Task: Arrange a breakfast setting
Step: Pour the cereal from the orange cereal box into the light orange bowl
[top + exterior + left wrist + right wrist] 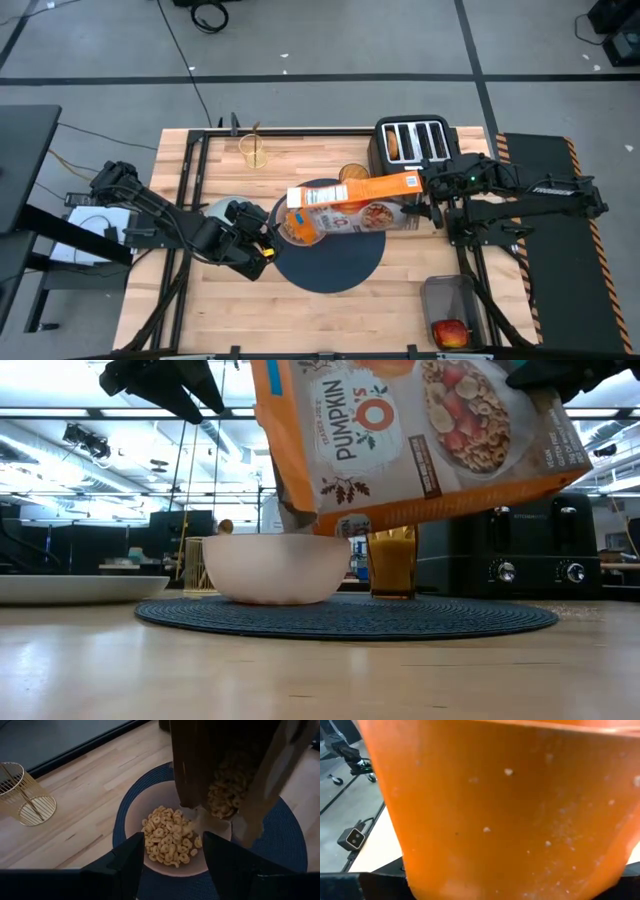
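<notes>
The right gripper [432, 200] is clamped on the bottom end of the cereal box [352, 203], holding it tipped over so the open top hangs right above the pink bowl [276, 567]. In the right wrist view all you get is a wall of orange cardboard [510, 810]. The left gripper [170, 865] sits just beside the bowl on the left side of the mat, fingers apart and gripping nothing.

The bowl is pale pink, round, and sits on the left part of the big round dark-blue mat [440, 618]. There's a pile of little tan cereal rings [167, 837] in it, and more rings show inside the box mouth [225, 790].

Around it: the amber tumbler [392, 562] stands at the back of the mat, behind the box. The pale-blue plate [70, 588] is off the mat on the left, next to the left arm. A gold wire holder [254, 150] stands near the far edge of the table. The black 4-slot toaster [415, 142] is at the back right with something tan in 1 slot. The red apple [451, 331] sits in a clear container at the near right corner.

The box pretty much blocks the top of the bowl from above. It reads "PUMPKIN O's".
</notes>
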`<state>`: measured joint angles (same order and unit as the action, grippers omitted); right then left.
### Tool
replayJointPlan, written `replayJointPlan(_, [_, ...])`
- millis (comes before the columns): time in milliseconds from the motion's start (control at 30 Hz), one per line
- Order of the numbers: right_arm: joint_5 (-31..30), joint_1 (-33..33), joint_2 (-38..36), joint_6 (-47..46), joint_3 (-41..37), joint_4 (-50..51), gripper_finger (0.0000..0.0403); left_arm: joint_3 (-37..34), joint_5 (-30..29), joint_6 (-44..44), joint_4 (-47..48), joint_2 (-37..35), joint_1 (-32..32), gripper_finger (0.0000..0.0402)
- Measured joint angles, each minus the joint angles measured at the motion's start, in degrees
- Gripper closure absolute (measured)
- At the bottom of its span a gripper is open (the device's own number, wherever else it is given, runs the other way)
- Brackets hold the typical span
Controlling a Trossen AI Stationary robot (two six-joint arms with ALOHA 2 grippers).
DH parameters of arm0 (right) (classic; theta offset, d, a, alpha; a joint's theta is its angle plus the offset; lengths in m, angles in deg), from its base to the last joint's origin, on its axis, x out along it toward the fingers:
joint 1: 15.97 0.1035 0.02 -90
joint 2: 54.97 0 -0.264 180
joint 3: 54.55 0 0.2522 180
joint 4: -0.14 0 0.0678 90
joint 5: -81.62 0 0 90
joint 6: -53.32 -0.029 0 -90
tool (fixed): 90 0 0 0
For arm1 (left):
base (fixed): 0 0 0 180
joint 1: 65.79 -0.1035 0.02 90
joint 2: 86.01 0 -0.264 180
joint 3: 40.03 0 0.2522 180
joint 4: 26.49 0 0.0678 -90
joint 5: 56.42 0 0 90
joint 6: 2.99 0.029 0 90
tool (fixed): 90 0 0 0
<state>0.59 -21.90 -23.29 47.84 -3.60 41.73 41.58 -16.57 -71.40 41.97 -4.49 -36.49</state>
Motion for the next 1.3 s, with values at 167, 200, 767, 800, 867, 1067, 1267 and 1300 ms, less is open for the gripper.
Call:
replayJointPlan(167, [-0.1, 0.0, -0.1, 0.1, 0.0, 0.1, 0.0110, 0.0, 0.0, 0.0, 0.0, 0.0, 0.0, 0.0196])
replayJointPlan(200, [-0.2, 0.0, -0.2, 0.1, 0.0, 0.2, 0.0110, 0.0, 0.0, 0.0, 0.0, 0.0, 0.0, 0.0196])
replayJointPlan(767, [1.4, 0.1, -0.2, 3.3, 1.3, 1.6, 0.0110, 0.0, 0.3, 0.0, -0.1, 0.0, 0.0, 0.0196])
replayJointPlan(800, [1.5, 0.3, -0.2, 4.4, 1.3, 1.0, 0.0110, 0.0, 0.5, 0.0, -0.1, 0.0, 0.0, 0.0196])
replayJointPlan(867, [1.5, 0.8, -0.1, 6.6, 1.3, 0.0, 0.0110, 0.0, 0.6, 0.0, -0.1, 0.0, 0.0, 0.0196])
replayJointPlan(1067, [0.4, 2.6, 3.0, 11.3, 3.1, 2.1, 0.0110, 0.0, 1.4, 0.0, -0.4, 0.0, 0.0, 0.0196])
replayJointPlan(1267, [-3.7, 4.2, 6.1, 12.6, 5.1, 2.3, 0.0110, 0.0, 1.4, 0.0, -0.5, 0.0, 0.0, 0.0196])
replayJointPlan(1300, [-4.7, 4.4, 6.3, 12.6, 5.2, 2.3, 0.0110, 0.0, 1.4, 0.0, -0.5, 0.0, 0.0, 0.0196])
